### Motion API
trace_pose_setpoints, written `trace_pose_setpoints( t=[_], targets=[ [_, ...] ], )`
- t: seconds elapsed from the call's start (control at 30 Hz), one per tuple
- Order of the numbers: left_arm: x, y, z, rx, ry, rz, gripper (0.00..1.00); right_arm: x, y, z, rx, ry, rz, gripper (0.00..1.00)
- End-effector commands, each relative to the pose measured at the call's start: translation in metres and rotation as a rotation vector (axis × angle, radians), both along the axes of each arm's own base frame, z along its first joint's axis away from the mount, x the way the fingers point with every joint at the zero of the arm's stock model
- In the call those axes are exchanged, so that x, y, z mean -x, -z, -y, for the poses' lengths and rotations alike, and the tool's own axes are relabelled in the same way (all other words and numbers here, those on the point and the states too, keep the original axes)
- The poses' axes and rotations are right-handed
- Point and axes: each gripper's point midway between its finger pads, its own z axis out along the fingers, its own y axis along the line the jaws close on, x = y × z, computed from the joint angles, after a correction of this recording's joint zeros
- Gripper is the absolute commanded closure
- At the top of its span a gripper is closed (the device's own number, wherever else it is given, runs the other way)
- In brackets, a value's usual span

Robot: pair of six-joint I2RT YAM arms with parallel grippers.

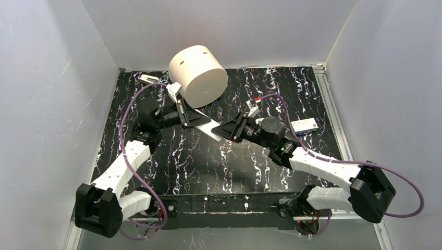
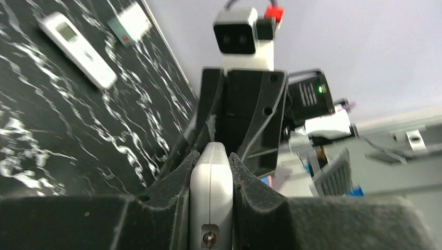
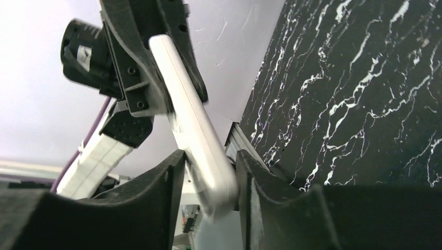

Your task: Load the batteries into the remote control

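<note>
My left gripper (image 1: 199,121) is shut on a white remote control (image 1: 208,129) and holds it up over the middle of the table. In the left wrist view the remote control (image 2: 211,192) is pinched edge-on between both pads. My right gripper (image 1: 223,130) faces the left one, and its jaws stand round the remote's free end. The right wrist view shows the remote control (image 3: 194,125) slanting down between the fingers of my right gripper (image 3: 211,169); it is blurred and leans on the right finger, with a gap at the left one. The batteries are out of view.
A large cream cylinder (image 1: 198,75) lies at the back of the black marbled table (image 1: 219,166). A white box with red marks (image 1: 305,125) sits behind my right arm. A second white remote with a display (image 2: 78,49) lies on the table. A small white piece (image 1: 148,79) is at the back left.
</note>
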Motion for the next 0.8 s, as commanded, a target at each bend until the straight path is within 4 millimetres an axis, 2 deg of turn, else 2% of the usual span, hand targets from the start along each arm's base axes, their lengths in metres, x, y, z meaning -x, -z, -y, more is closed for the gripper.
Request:
trace_pose_setpoints(
  t=[0.0,0.13,0.23,0.33,0.47,0.67,0.77],
  targets=[
    [0.049,-0.025,0.017,0.026,0.278,0.035,1.0,0.008,-0.011,0.01,0.023,-0.007,0.121,0.47],
    [0.05,-0.029,0.013,0.022,0.298,0.079,1.0,0.022,-0.031,0.018,-0.075,-0.072,0.165,0.36],
    [0.05,-0.031,0.009,0.021,0.296,0.101,1.0,0.038,-0.043,0.015,-0.078,-0.175,0.254,0.28],
    [0.055,-0.035,0.007,0.02,0.315,0.134,1.0,0.058,-0.051,0.01,-0.044,-0.321,0.386,0.26],
    [0.066,-0.042,0.005,0.016,0.352,0.216,1.0,0.069,-0.044,0.003,0.046,-0.474,0.47,0.29],
    [0.083,-0.053,-0.001,0.009,0.375,0.344,1.0,0.07,-0.043,-0.011,0.055,-0.588,0.477,0.46],
    [0.087,-0.052,-0.002,0.004,0.384,0.358,1.0,0.072,-0.043,-0.015,0.044,-0.632,0.481,0.5]
  ],
)
